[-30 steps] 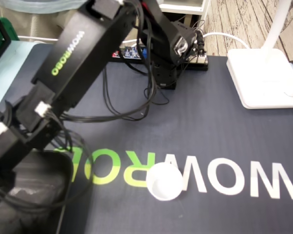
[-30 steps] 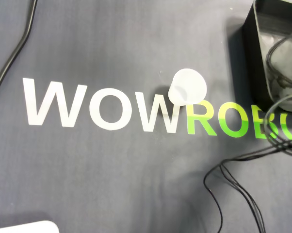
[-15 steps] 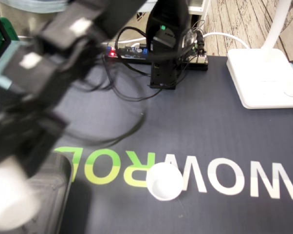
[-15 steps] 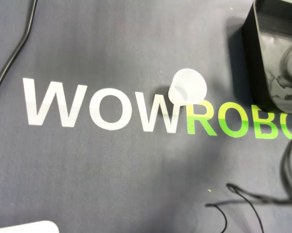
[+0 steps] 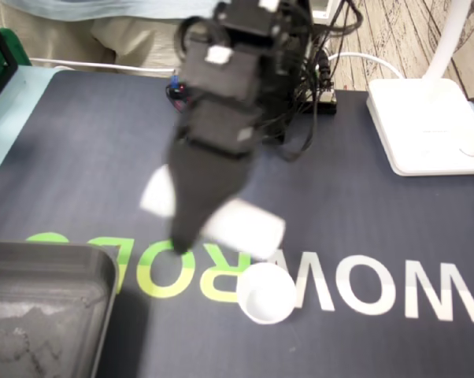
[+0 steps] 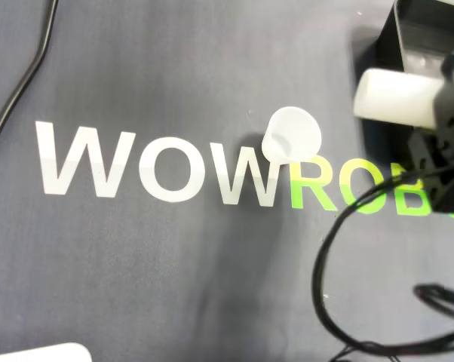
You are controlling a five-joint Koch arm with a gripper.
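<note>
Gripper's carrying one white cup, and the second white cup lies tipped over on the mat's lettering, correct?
No: the second cup stands upright, mouth up, on the lettering, as the fixed view shows. The gripper does carry the other cup.

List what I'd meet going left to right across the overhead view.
black cable → standing cup on the mat → carried cup, lying sideways above the mat. The black tray overlaps the carried cup, so it is left out.

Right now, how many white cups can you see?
2. The standing cup sits on the mat at the lettering; the held cup lies sideways in the end effector, above the mat. More could be hidden behind the arm.
</note>
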